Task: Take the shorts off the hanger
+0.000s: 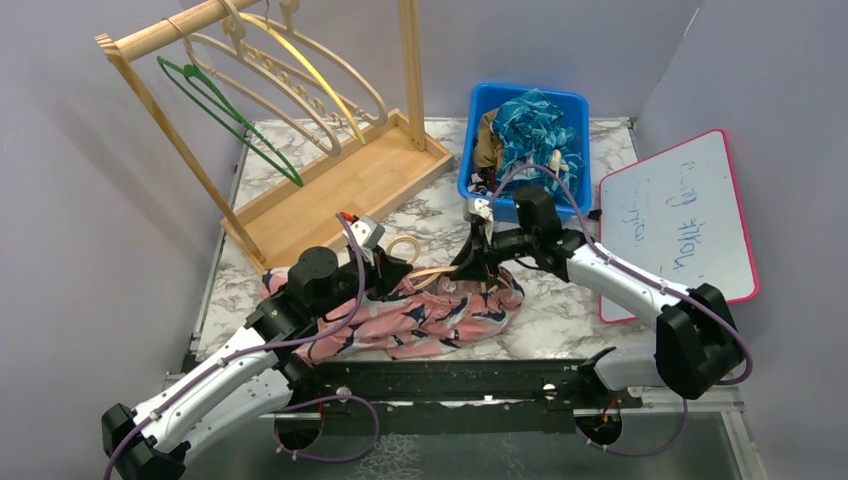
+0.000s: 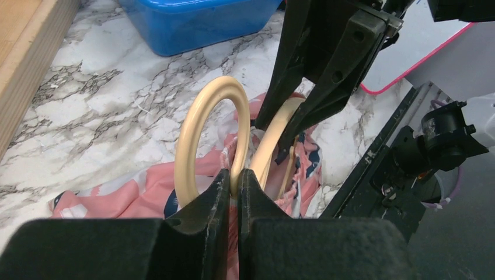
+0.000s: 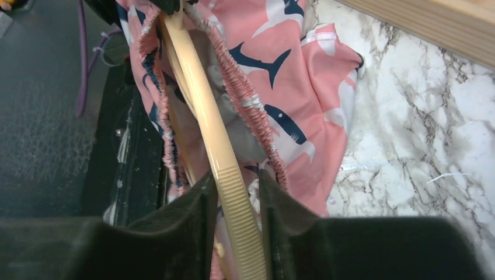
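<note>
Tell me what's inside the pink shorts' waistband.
A cream hanger runs through the shorts, clamped by left end effector as right end effector closes around it. Fabric hides the rest.

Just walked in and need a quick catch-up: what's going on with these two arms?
Both arms are working on a cream hanger with pink shorts on it, lying on the table. The left claw pinches the hanger's ring, and the right claw is closing around its ribbed bar. The shorts' waistband is looped around that bar, so they are not off yet. Other clothes sit in the blue bin.
</note>
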`<state>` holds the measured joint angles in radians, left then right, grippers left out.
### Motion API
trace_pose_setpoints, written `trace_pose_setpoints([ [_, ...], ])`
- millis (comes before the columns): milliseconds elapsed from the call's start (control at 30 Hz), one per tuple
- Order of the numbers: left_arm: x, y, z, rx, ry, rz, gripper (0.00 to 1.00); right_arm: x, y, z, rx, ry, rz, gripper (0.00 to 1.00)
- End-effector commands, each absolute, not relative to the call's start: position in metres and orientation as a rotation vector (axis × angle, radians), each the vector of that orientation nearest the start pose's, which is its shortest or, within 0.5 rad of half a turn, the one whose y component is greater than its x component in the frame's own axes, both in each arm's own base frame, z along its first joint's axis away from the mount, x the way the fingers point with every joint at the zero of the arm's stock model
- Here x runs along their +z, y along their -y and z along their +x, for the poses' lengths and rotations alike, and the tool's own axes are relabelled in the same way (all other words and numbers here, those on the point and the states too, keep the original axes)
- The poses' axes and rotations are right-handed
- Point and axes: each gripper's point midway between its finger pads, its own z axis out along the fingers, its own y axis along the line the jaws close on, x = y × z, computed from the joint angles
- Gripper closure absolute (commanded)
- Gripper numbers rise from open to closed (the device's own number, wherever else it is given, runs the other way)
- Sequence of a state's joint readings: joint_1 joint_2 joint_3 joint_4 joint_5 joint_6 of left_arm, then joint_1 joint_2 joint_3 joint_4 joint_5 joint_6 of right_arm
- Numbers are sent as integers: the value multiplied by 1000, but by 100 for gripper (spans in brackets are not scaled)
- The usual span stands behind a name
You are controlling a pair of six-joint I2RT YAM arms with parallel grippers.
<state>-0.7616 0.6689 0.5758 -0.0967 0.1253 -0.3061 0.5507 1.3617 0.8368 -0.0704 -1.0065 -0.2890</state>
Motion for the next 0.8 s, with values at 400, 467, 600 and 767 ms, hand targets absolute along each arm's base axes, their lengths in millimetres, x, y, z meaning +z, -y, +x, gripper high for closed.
trace_pose_setpoints([
  [400, 238, 240, 220, -823, -1792, 425, 60, 187, -291, 192, 1125, -1595, -1202, 99],
  [467, 237, 244, 225, -813, -1811, 431, 59, 184, -292, 191, 1084, -1620, -1191, 99],
  [600, 228, 249, 234, -765, -1879, 444, 67, 179, -292, 195, 976, -1679, -1145, 99],
  [767, 227, 234, 248, -639, -1914, 366, 100, 174, -287, 203, 841, -1732, -1103, 98],
])
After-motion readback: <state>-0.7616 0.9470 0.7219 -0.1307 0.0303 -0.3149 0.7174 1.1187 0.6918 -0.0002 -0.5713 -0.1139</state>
